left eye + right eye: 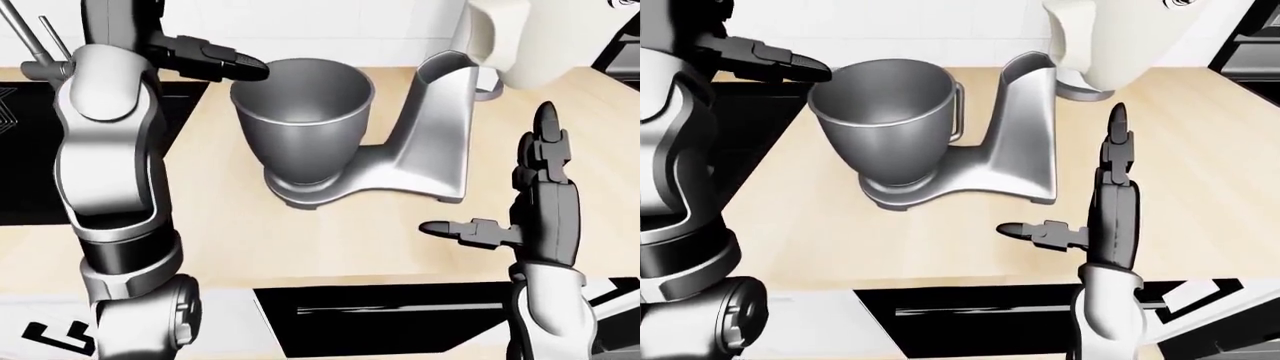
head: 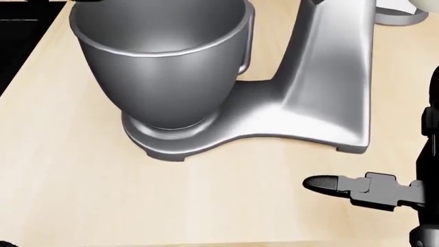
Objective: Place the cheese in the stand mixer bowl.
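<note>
Left fingers [image 1: 235, 64]: dark, stretched out straight and released, tips at the left rim of the bowl in the left-eye view; nothing shows between them.
Left hand [image 1: 205, 56]: held high beside the bowl's rim, on a bulky grey-and-white arm that fills the left of both eye views.
Right fingers [image 1: 545, 139]: spread, released; one points up, another [image 1: 450, 230] sticks out sideways toward the left of the view.
Right hand [image 1: 540, 199]: upright over the worktop, to the right of the mixer and apart from it, empty.
Grey metal stand mixer bowl [image 1: 300, 120]: sits on the mixer's base; its inside looks bare in the left-eye view.
Silver stand mixer [image 1: 435, 142]: base on the pale wooden worktop [image 1: 330, 240], neck rising at the bowl's right.
Cheese: in none of the three views.
Writing: no brand or label can be read on anything.
Head view only: close look at bowl [image 2: 161, 67] and base, with part of the right hand at the right edge and bits of the left hand and arm at the left.
All three views, the head view only in part: cream-white jug-like vessel [image 1: 1120, 37] above the mixer; black surface [image 1: 20, 150] at the worktop's left.
</note>
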`<state>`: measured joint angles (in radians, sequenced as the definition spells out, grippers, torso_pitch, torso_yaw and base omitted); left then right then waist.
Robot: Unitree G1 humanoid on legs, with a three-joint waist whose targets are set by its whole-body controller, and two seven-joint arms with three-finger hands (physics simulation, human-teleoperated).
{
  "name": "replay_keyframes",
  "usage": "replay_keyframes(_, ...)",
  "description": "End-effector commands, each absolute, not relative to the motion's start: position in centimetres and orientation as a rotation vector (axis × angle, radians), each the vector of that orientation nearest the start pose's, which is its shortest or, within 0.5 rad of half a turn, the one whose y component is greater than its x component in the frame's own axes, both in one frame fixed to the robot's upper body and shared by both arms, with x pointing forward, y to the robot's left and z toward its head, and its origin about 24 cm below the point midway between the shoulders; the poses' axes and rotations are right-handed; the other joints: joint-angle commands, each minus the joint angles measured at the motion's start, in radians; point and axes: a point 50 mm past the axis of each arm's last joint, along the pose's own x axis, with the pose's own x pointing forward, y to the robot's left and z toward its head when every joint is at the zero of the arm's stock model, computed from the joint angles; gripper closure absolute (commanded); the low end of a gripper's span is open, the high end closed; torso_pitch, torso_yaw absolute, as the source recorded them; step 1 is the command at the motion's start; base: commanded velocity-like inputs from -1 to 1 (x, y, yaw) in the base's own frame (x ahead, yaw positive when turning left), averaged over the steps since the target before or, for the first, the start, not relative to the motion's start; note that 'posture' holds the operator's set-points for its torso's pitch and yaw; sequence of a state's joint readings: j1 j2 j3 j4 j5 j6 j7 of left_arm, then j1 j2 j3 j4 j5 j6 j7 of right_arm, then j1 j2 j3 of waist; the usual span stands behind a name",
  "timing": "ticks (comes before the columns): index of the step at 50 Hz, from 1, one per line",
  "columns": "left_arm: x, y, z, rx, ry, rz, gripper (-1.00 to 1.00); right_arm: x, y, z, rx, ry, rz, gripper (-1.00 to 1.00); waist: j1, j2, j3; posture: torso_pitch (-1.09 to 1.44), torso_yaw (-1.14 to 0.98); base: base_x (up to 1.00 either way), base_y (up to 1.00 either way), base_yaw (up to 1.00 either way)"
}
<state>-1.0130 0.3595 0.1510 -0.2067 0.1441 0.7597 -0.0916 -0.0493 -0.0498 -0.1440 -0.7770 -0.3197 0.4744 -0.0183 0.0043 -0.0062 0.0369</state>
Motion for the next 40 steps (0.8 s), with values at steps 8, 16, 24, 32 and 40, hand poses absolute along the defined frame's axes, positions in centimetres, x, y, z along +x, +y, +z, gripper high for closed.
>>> replay_keyframes(8,30.4,18.4,34.9,0.314,-0.552,0.153,-1.0,20.9,-19.1,19.8,-0.324,-0.425,-0.342,-1.0,0.0,0.003,-0.023,0.0,0.0,0.0,0.0,0.0)
replay_keyframes(16,29.7,18.8,34.6,0.3,-0.554,0.166,-1.0,20.9,-19.1,19.8,-0.323,-0.426,-0.339,-1.0,-0.001,0.005,-0.022,0.0,0.0,0.0,0.0,0.0)
replay_keyframes(24,29.1,19.4,34.3,0.284,-0.551,0.181,-1.0,21.0,-19.0,19.8,-0.322,-0.424,-0.336,-1.0,-0.001,0.007,-0.023,0.0,0.0,0.0,0.0,0.0)
replay_keyframes(32,28.2,19.8,33.9,0.272,-0.553,0.192,-1.0,20.9,-19.0,19.9,-0.319,-0.428,-0.335,-1.0,-0.002,0.009,-0.023,0.0,0.0,0.0,0.0,0.0)
replay_keyframes(40,27.4,20.3,33.7,0.258,-0.556,0.204,-1.0,21.0,-18.9,19.8,-0.317,-0.43,-0.332,-1.0,-0.002,0.01,-0.022,0.0,0.0,0.0,0.0,0.0)
